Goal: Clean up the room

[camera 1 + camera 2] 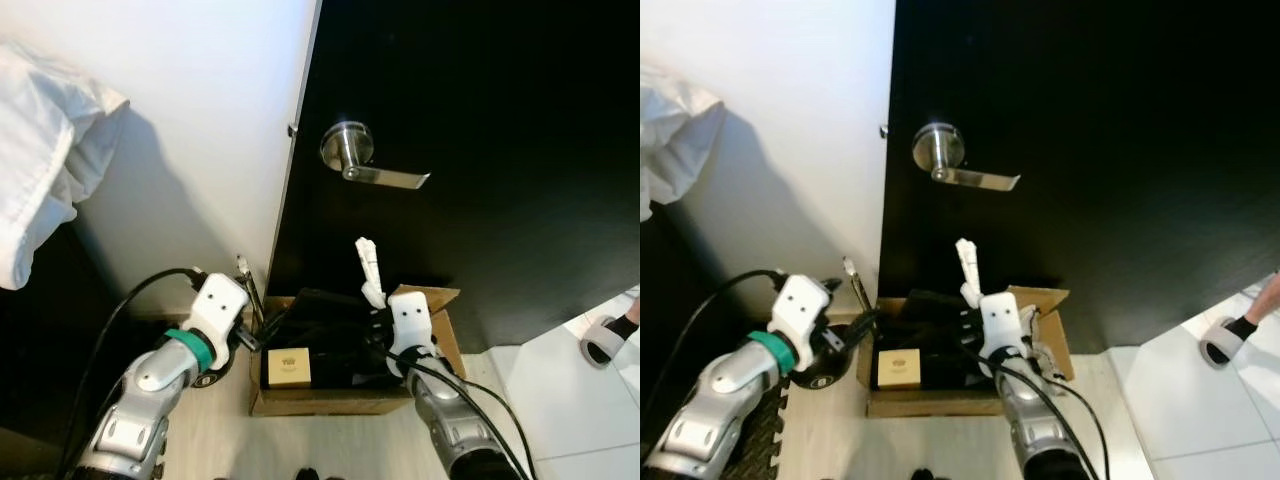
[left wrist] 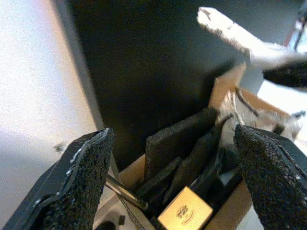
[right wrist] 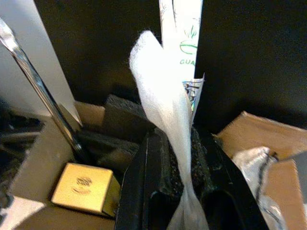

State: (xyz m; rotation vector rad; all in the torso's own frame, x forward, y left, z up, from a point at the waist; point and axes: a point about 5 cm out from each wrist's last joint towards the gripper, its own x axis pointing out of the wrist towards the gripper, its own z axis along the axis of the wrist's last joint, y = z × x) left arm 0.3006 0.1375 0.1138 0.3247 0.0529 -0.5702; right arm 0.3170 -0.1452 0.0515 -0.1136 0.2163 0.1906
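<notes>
An open cardboard box (image 1: 330,405) stands on the floor against a black door. It holds black foam pieces (image 2: 182,139), a small tan carton (image 1: 288,368) and crumpled plastic (image 3: 261,163). My right gripper (image 1: 378,302) hovers over the box's right half, shut on a long white paper wrapper (image 1: 368,262) that sticks up out of its fingers (image 3: 144,191). My left gripper (image 2: 177,177) is at the box's left rim, open wide with nothing between its fingers (image 2: 81,182).
A silver lever handle (image 1: 360,155) juts from the door above the box. A thin metal rod (image 1: 248,285) leans at the box's left corner. White cloth (image 1: 40,150) hangs at upper left. A person's slippered foot (image 1: 610,338) stands on the white tiles at right.
</notes>
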